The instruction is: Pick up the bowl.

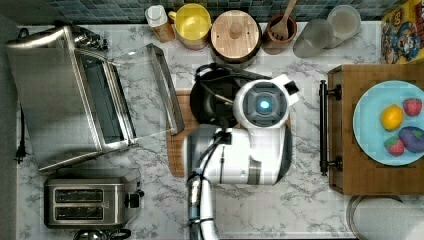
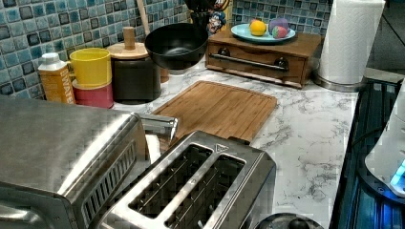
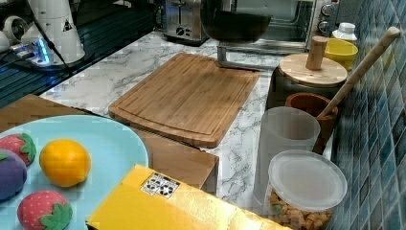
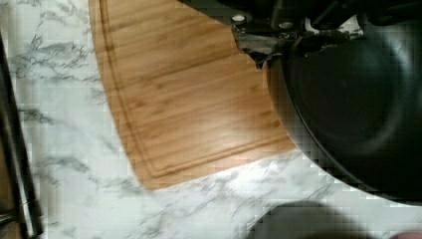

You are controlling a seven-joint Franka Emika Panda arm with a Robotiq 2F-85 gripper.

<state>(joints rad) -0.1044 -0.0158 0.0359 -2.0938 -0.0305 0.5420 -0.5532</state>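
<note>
Bowl [image 2: 176,45] hanging clear above cutting board [image 2: 219,109], so gripper [image 4: 278,37] is clamping rim, lifting pretty much done.

No readable text; yellow box [image 3: 158,206] label illegible.

The top view looks straight down; the left and right views face each other low across the cutting board [image 2: 219,109].
</note>
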